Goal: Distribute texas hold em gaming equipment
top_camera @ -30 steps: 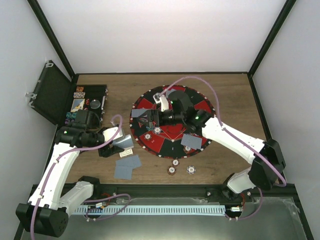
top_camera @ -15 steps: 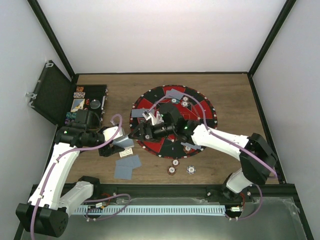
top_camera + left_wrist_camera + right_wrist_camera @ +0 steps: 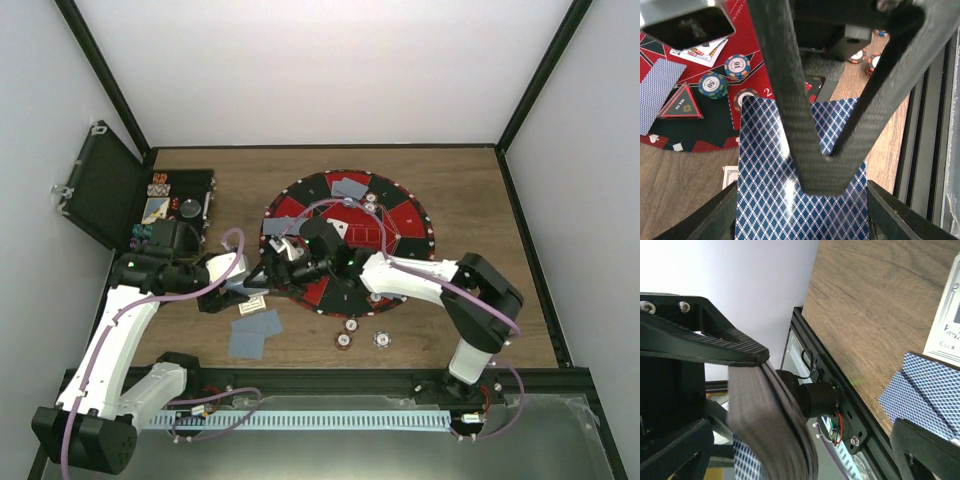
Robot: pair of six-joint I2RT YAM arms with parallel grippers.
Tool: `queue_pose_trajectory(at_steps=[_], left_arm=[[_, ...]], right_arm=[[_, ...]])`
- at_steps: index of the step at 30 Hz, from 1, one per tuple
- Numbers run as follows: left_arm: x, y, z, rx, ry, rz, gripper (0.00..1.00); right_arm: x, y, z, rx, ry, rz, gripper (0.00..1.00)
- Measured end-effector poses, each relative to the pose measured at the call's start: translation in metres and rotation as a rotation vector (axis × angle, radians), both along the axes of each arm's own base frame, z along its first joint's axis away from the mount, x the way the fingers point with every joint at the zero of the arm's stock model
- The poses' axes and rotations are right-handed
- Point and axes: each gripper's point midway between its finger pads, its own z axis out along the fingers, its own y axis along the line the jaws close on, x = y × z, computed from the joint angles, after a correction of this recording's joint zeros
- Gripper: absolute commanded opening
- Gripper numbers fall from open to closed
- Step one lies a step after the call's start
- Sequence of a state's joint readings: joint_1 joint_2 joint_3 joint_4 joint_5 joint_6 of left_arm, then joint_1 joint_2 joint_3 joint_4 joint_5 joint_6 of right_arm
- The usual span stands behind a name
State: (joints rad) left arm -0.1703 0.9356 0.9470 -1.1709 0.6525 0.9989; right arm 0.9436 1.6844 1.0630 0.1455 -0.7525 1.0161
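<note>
Right, going left to right.

- The black hinged case (image 3: 100, 185) lies open at the far-left table edge, with chip stacks (image 3: 159, 187) in its tray.
- The left gripper (image 3: 243, 283) sits just right of the case, off the mat's left rim. Its jaws are about half open and clamped on the card deck (image 3: 767, 200), whose blue diamond backs face its wrist camera.
- A black V-shaped part (image 3: 815, 150) crosses in front of the deck in the left wrist view. I can't tell whether it touches the deck.
- On the near side of the left gripper a white printed slip (image 3: 253, 305) lies on bare wood. Nearer still are the loose cards (image 3: 250, 340), face down and overlapping.
- The right gripper (image 3: 281, 262) reaches across the mat and meets the left gripper at the deck. Its jaws are spread wide.
- The round red-and-black mat (image 3: 405, 212) sits mid-table.
  - At its far rim are the far cards (image 3: 350, 187), face down, with the rim chips (image 3: 370, 204) just beside them.
  - The left wrist view also shows the mat chips (image 3: 737, 66), a group of three.
  - Beside those chips is a triangular marker (image 3: 681, 102).
  - The face-up cards (image 3: 700, 50) are there too, plus a single face-down card (image 3: 657, 87).
- The table chips (image 3: 350, 325), three of them, sit on wood just off the mat's near rim, apart from each other.
</note>
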Motion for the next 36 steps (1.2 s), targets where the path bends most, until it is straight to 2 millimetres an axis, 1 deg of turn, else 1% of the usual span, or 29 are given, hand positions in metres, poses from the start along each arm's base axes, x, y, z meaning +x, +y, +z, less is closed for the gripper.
queue_pose_trajectory(at_steps=[4,12,15,18,22,24,28,32,34,36], left_arm=[[0.0,0.0,0.0,0.0,-0.002,0.0,0.05],[-0.001,0.001,0.001,0.003,-0.009,0.002,0.05],[0.0,0.002,0.0,0.012,-0.009,0.006,0.05],[0.0,0.002,0.0,0.012,-0.012,0.006,0.04],[0.001,0.002,0.0,0.014,-0.013,0.007,0.05],[0.0,0.003,-0.002,0.017,-0.01,0.007,0.05],[-0.001,0.003,-0.005,0.022,0.0,0.009,0.05],[-0.002,0.003,-0.005,0.02,0.006,0.008,0.05],[-0.002,0.003,-0.005,0.018,0.005,0.007,0.05],[-0.002,0.003,-0.005,0.016,0.004,0.006,0.05]], right_arm=[[-0.003,0.009,-0.009,0.012,0.042,0.017,0.97],[0.0,0.02,-0.025,0.024,0.103,0.025,0.89],[0.0,0.022,-0.024,0.038,0.11,0.029,0.83],[0.004,0.022,-0.021,0.049,0.115,0.022,0.8],[0.007,0.014,-0.022,0.06,0.115,0.009,0.72],[0.009,0.005,-0.021,0.067,0.111,-0.004,0.66],[0.011,-0.011,-0.017,0.076,0.11,-0.031,0.44],[0.011,-0.016,-0.006,0.093,0.099,-0.044,0.26],[0.01,-0.017,-0.001,0.099,0.091,-0.049,0.2],[0.01,-0.019,0.004,0.101,0.088,-0.055,0.16]])
